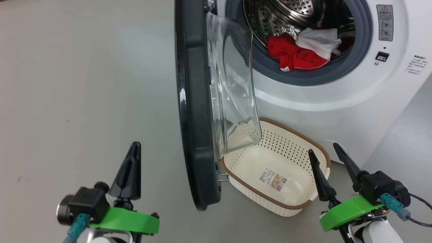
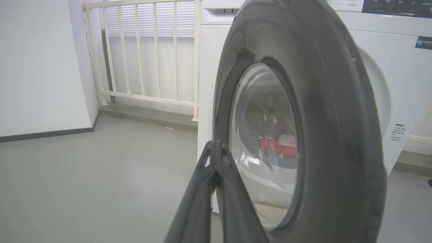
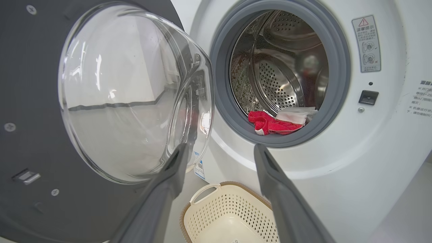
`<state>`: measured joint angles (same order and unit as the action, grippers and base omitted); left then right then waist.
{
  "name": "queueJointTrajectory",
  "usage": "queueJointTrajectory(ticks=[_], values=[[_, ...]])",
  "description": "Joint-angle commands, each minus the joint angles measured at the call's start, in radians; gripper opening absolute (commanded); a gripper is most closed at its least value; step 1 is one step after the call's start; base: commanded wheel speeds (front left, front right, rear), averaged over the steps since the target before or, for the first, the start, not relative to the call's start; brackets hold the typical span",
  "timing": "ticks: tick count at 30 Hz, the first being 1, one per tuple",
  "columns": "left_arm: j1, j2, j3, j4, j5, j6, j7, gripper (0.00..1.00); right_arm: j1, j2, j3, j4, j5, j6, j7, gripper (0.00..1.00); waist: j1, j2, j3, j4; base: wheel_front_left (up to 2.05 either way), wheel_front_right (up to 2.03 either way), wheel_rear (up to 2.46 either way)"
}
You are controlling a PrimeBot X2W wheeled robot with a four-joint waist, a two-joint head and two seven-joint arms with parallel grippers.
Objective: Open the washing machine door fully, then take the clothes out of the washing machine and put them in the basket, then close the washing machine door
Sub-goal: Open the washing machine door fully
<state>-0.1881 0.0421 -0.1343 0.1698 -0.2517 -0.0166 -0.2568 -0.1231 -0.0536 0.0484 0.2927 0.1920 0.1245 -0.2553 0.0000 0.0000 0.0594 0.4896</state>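
Note:
The washing machine door (image 1: 194, 111) stands swung out, edge-on to me, its glass bowl (image 1: 233, 84) bulging toward the machine. The white washing machine (image 1: 337, 98) shows its steel drum with red and white clothes (image 1: 300, 50) at the gasket lip; the clothes (image 3: 275, 123) also lie low in the drum in the right wrist view. The cream basket (image 1: 303, 141) sits on the floor under the opening. My left gripper (image 1: 135, 148) is shut and holds nothing, left of the door (image 2: 330, 118). My right gripper (image 1: 325, 152) is open beside the basket (image 3: 233, 209).
Grey floor (image 1: 84, 84) spreads wide to the left of the door. In the left wrist view a white railing (image 2: 148, 54) and a white wall stand behind that floor. A warning label (image 1: 384, 22) and a latch slot sit right of the drum opening.

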Motion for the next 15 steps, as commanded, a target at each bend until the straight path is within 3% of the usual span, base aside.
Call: queueJointTrajectory(ticks=[1,15], values=[[-0.047,0.008,0.035,-0.038,0.014,0.006,-0.005,0.00,-0.016,0.003,0.027,-0.019,0.008,0.006,-0.006,1.00,0.0000,0.0000,-0.001,0.000,0.00,0.00,0.00],[-0.150,0.008,-0.017,-0.308,0.015,-0.011,0.009,0.00,-0.019,0.003,0.032,-0.014,0.008,0.006,-0.006,1.00,0.0000,0.0000,-0.005,-0.009,0.00,0.00,0.00]])
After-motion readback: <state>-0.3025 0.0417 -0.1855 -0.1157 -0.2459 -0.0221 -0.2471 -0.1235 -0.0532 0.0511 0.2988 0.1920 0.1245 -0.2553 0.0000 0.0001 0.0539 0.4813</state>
